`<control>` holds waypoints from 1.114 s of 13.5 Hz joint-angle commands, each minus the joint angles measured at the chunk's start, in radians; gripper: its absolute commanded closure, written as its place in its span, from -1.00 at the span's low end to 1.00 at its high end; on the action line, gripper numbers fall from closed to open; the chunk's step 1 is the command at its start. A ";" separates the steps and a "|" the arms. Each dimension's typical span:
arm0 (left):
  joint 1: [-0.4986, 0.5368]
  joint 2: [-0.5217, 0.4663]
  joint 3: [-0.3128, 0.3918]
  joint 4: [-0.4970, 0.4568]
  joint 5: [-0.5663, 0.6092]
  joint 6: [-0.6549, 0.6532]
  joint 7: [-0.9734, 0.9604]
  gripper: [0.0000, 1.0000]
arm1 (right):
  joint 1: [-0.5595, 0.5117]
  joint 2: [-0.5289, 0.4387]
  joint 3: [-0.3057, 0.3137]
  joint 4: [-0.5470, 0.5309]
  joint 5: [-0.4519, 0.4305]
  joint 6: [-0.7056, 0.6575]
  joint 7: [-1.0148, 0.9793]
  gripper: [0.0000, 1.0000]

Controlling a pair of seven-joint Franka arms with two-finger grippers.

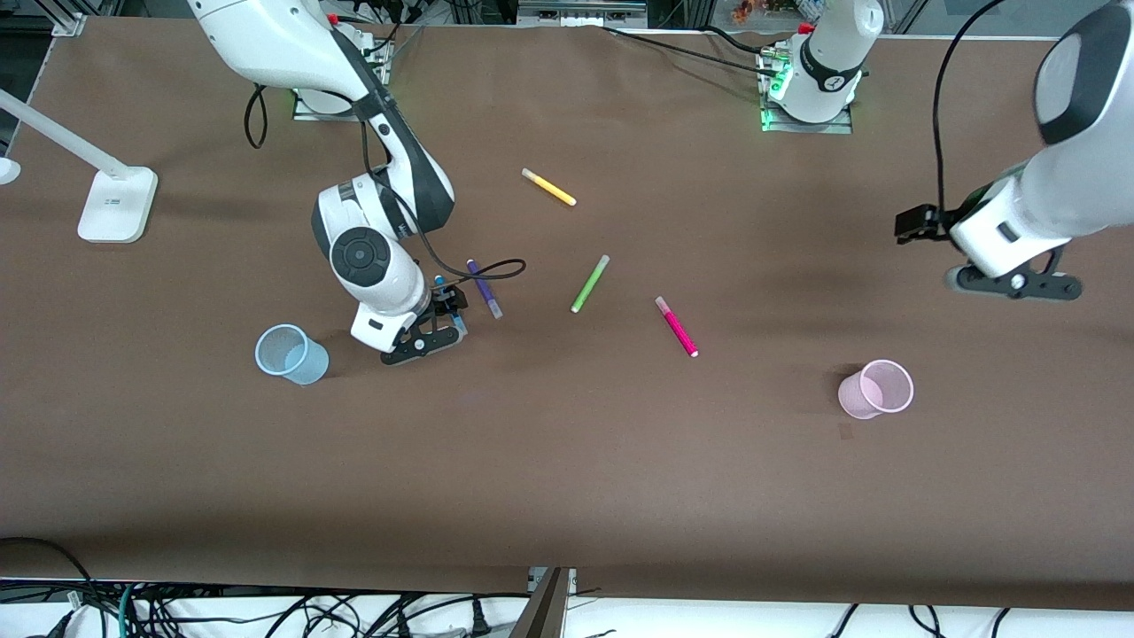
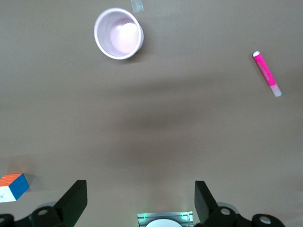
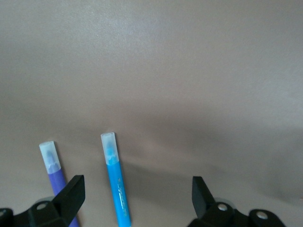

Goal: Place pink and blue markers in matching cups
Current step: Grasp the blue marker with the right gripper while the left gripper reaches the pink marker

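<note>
Cups (two): both stand upright on the brown desk point(image 1: 567, 478), well apart, and lie nearer the front camera than any marker.
Pink cup point(image 1: 876, 388): toward the left arm's end of the desk; its inside, seen from above in the left wrist view point(image 2: 119, 33), holds nothing.
Blue cup point(image 1: 291, 354): toward the right arm's end, just beside the right end effector; no marker stands in it.
Markers (five): one pink, one blue, one purple, one green, one yellow; all lie outside the cups.
Pink marker point(image 1: 676, 326): flat on the desk between the two cups, farther from the front camera than both; also visible in the left wrist view point(image 2: 267, 74).
Right end effector point(image 1: 434, 326): low over the desk; fingers apart, with the blue marker point(image 3: 116, 178) lying between them and touching neither.
Blue marker, front view point(image 1: 439, 286): one end shows above the end effector, the other past its fingers.
Purple marker point(image 1: 485, 289): flat on the desk just beside the blue marker, the two close to parallel point(image 3: 56, 176).
Green marker point(image 1: 590, 283): near mid-desk, farther from the camera than the pink marker.
Left end effector point(image 1: 1014, 282): moves in the air over the left arm's end of the desk; fingers point(image 2: 75, 201) spread wide, holding nothing.
Yellow marker point(image 1: 548, 187): farthest marker from the front camera.
Coloured cube point(image 2: 13, 186): one, seen in the left wrist view only.
</note>
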 commanded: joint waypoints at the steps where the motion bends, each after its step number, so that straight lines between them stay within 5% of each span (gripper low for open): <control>1: -0.005 0.059 0.000 0.020 -0.024 0.016 0.005 -1.00 | 0.030 0.010 -0.006 -0.031 0.015 0.050 0.036 -1.00; 5: -0.020 0.182 -0.002 0.011 -0.081 0.149 -0.044 -1.00 | 0.056 0.042 -0.006 -0.044 0.015 0.110 0.037 -1.00; 9: -0.109 0.256 0.000 -0.009 -0.088 0.240 -0.289 -1.00 | 0.056 0.056 -0.006 -0.070 0.015 0.159 0.037 -0.98; 15: -0.293 0.290 0.000 -0.223 -0.087 0.595 -0.764 -1.00 | 0.056 0.060 -0.006 -0.070 0.014 0.161 0.037 0.02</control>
